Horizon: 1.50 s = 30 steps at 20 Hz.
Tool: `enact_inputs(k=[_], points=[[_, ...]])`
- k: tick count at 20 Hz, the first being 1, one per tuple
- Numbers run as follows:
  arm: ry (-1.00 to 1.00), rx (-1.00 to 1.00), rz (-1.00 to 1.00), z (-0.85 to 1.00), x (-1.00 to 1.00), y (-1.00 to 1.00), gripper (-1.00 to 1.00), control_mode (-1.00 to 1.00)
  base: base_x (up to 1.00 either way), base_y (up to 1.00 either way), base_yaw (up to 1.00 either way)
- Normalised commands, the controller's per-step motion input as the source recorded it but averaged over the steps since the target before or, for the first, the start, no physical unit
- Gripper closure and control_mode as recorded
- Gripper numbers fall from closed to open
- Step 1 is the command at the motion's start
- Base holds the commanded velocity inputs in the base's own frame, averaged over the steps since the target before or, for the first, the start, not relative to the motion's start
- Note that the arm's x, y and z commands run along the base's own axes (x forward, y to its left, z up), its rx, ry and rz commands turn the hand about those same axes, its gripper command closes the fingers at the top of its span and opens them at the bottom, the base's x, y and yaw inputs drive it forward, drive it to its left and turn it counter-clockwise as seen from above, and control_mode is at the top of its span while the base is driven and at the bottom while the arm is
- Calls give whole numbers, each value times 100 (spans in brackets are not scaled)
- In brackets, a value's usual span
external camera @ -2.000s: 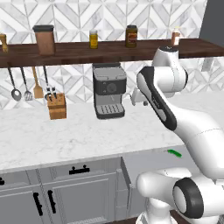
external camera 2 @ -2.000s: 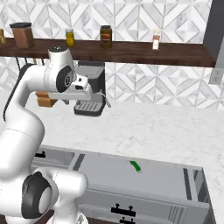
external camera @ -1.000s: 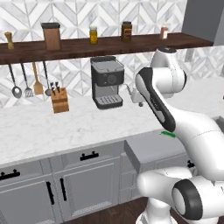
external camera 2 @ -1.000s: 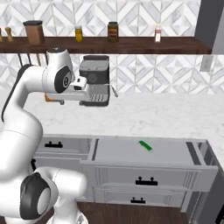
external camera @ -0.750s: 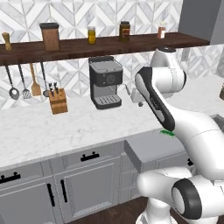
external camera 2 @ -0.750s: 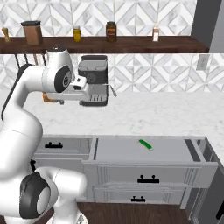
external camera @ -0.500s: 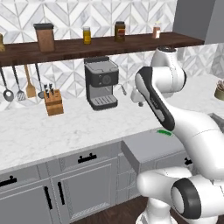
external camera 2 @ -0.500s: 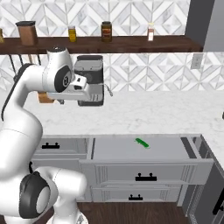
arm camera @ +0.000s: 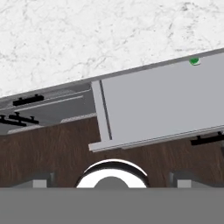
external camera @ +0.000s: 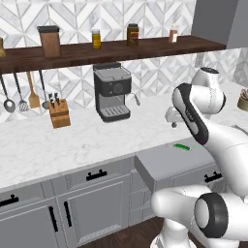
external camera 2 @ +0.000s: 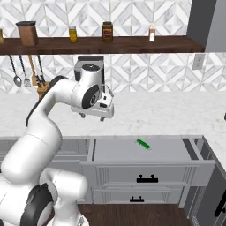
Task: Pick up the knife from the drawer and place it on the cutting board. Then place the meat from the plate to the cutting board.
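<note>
The drawer (external camera 2: 132, 152) stands pulled out below the marble counter, its flat grey inside bare except for the knife (external camera 2: 143, 144), a slim thing with a green handle lying near the drawer's back edge. My gripper (external camera 2: 92, 118) hangs open and holds nothing. It is above the counter's front edge, up and to the left of the knife. From the left base view the knife (external camera: 182, 147) lies just past my forearm, on the drawer (external camera: 167, 163). In the hand view only the knife's green end (arm camera: 194, 61) peeks out at the drawer's (arm camera: 162, 103) far corner. The cutting board, plate and meat are out of view.
A black coffee machine (external camera: 112, 92) and a wooden knife block (external camera: 59, 112) stand at the back of the counter. Utensils hang on the wall at the left, and jars line the dark shelf (external camera: 121, 48). Grey cabinet doors (external camera: 92, 208) are left of the drawer.
The whole picture has slid as the base backed away from the counter, so the open drawer now sits more in front of me. The arm has changed its pose and the knife lies still.
</note>
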Motion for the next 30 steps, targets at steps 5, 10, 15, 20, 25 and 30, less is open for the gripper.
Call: enact_inputs(k=[5,10,15,20,25,30], points=[[22,4,-2,-90,16,-95,-100,-100,0,0,0],[24,-2,-2,-77,34,-35,-100,-100,0,0,0],[4,0,4,-87,31,-35,-100,-100,0,0,0],[0,3,0,-56,45,-19,-100,-100,0,0,0],[0,1,0,-48,54,-10,-100,-100,0,0,0],[0,0,-1,-56,25,-12,-100,-100,0,0,0]])
